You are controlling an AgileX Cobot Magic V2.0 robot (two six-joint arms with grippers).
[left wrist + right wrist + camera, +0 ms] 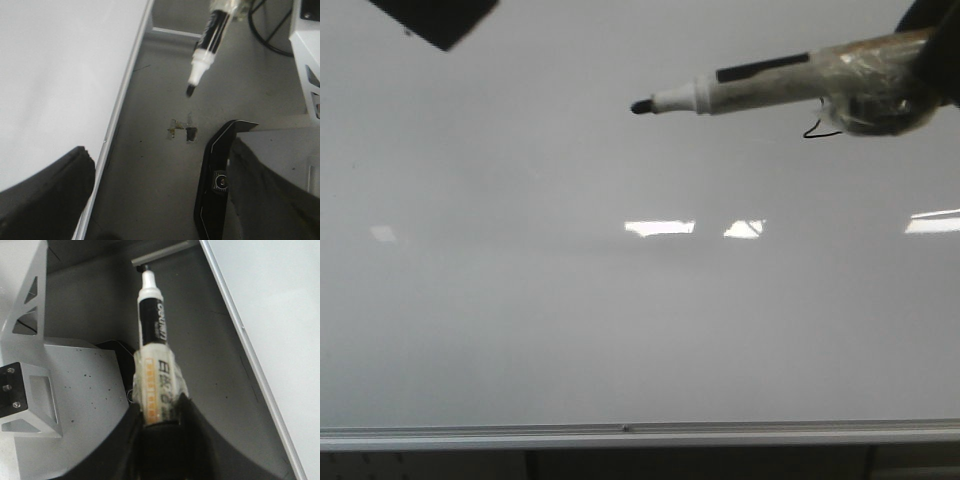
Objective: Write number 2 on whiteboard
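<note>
Whiteboard glossy; number 2 half-hidden behind marker

"deli" on the marker

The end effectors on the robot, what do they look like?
Both are black. The right end effector has two dark, smooth, rounded fingers with clear and orange tape wrapped just ahead of them. The left end effector shows as two dark, blurry, wedge-shaped fingers. No cables or markings on either are visible.

glossy whiteboard, silvery metal rail
</note>
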